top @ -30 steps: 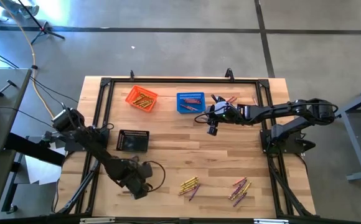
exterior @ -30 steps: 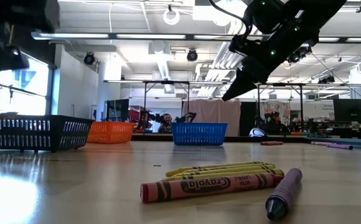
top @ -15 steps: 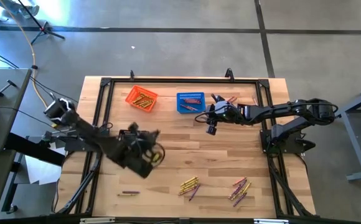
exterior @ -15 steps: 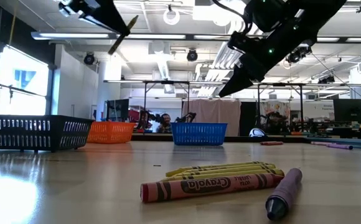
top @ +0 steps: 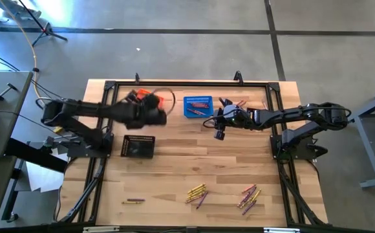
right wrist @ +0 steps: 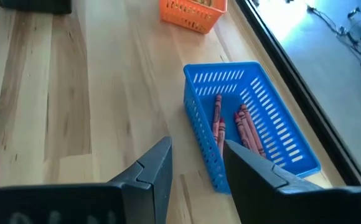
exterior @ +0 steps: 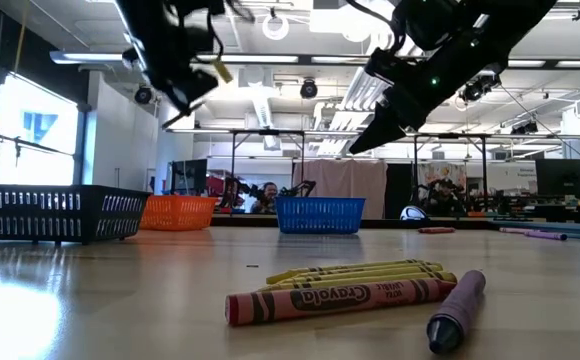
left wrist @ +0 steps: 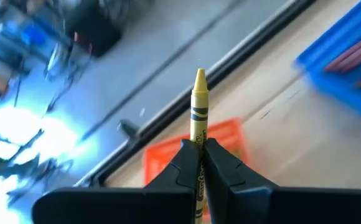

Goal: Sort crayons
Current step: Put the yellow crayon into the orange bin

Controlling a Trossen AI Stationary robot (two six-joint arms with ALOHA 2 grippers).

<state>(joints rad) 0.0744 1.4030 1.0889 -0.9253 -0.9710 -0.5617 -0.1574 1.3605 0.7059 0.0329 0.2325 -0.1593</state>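
Observation:
My left gripper (top: 156, 107) is above the orange basket (top: 168, 98) at the far left and is shut on a yellow crayon (left wrist: 198, 106). It also shows high in the low view (exterior: 198, 58). My right gripper (top: 218, 133) hovers open and empty beside the blue basket (top: 198, 106), which holds red crayons (right wrist: 239, 127). The orange basket holds yellow crayons (right wrist: 193, 6). Loose crayons lie on the table near the front in two clusters (top: 196, 193) (top: 249, 197), and a pair lies apart (top: 134, 201). My left gripper pinches the yellow crayon's paper-wrapped shaft (left wrist: 199, 152) between its two fingers. The crayon lies along the fingers and its pointed end (left wrist: 200, 78) sticks out past the fingertips. It is lifted clear, above the orange basket.
A black mesh basket (top: 138, 146) stands on the left, nearer than the orange one. A few crayons (top: 239, 103) lie to the right of the blue basket. A dark frame (top: 110, 87) runs round the table top. Bare wood shows mid-table.
My left gripper has swung from the table's near left corner up and toward the far edge, ending above the orange basket, with the yellow crayon lifted clear in its fingers. Two crayons show on the table where the gripper was.

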